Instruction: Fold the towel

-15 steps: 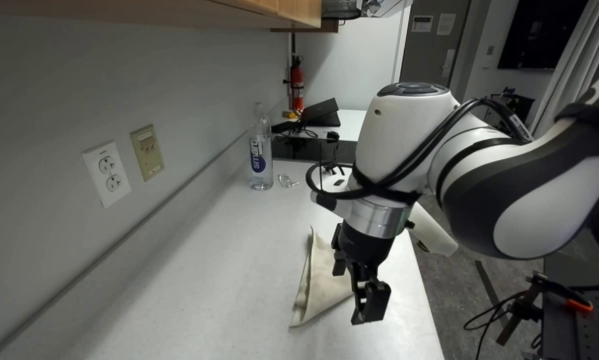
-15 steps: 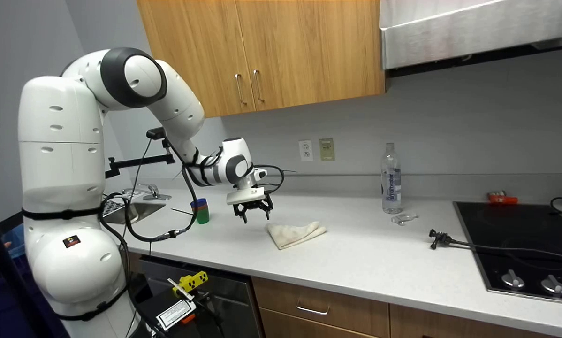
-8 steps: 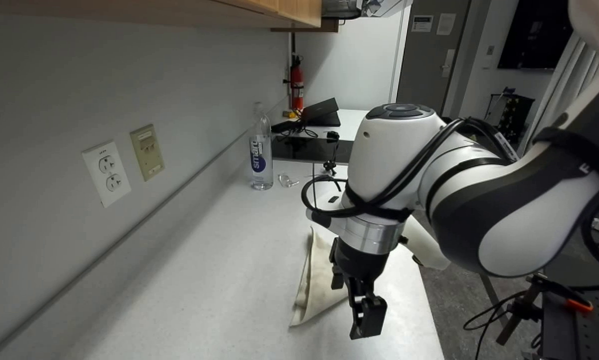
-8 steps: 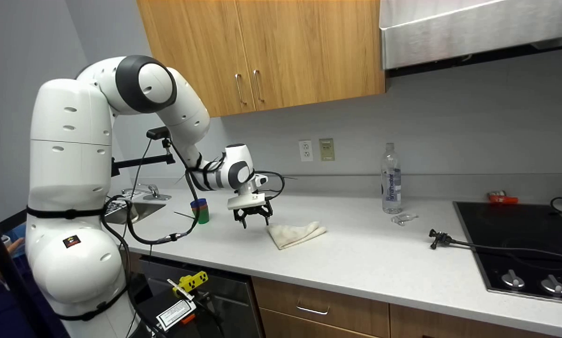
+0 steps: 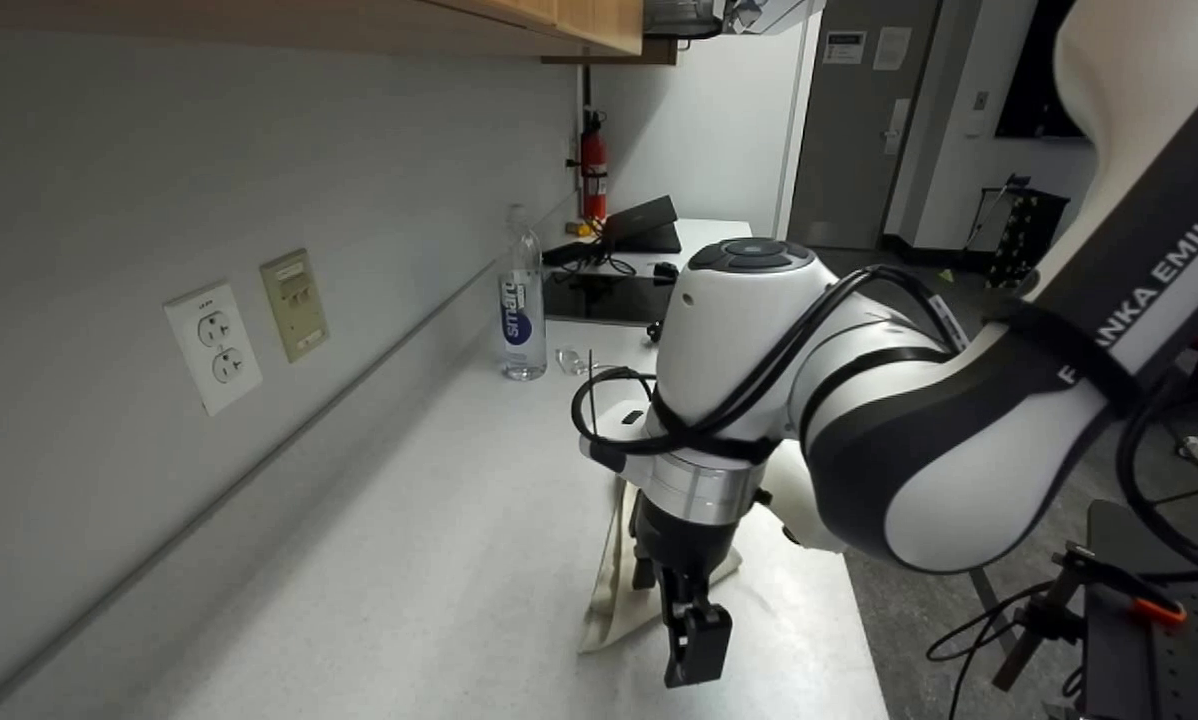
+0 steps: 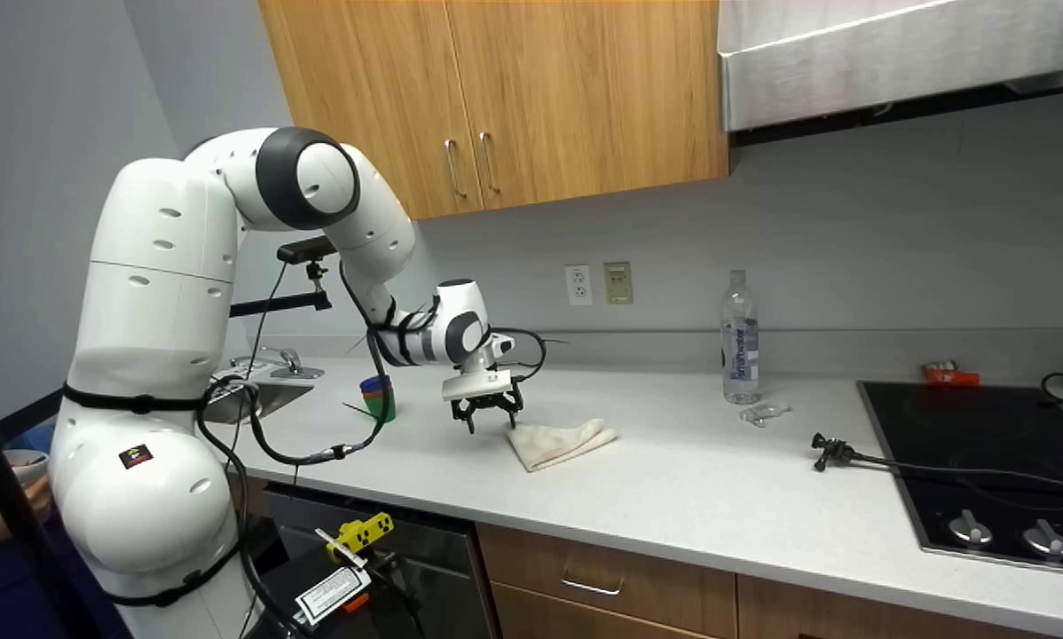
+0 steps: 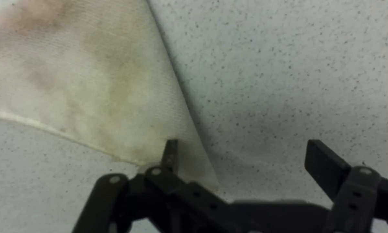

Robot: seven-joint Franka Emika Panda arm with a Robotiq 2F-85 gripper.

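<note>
A speckled white counter (image 6: 718,506) runs across an exterior view, with a wooden cupboard (image 6: 576,98) above it toward twelve o'clock. The white arm (image 6: 159,284) rises at nine o'clock and bends over the counter. A black cooktop (image 6: 966,430) is set in toward four o'clock. The towel (image 6: 556,445), pale cream and roughly triangular, lies on the counter at nine o'clock from the cooktop, well apart; the wrist view shows brownish and yellowish stains. A clear bottle (image 6: 741,351) stands upright at two o'clock from the towel. The gripper (image 6: 492,426) points down at ten o'clock from the towel's middle, its jaws spread wide. In the wrist view the jaw at seven o'clock stands over the towel near its pointed corner, touching or not I cannot tell; the jaw at four is over the counter. At nine o'clock from the gripper sits a blue, red and green cup (image 6: 371,397) or stack of cups; just beside the bottle, at five o'clock, lies a clear scrap (image 6: 764,414)
</note>
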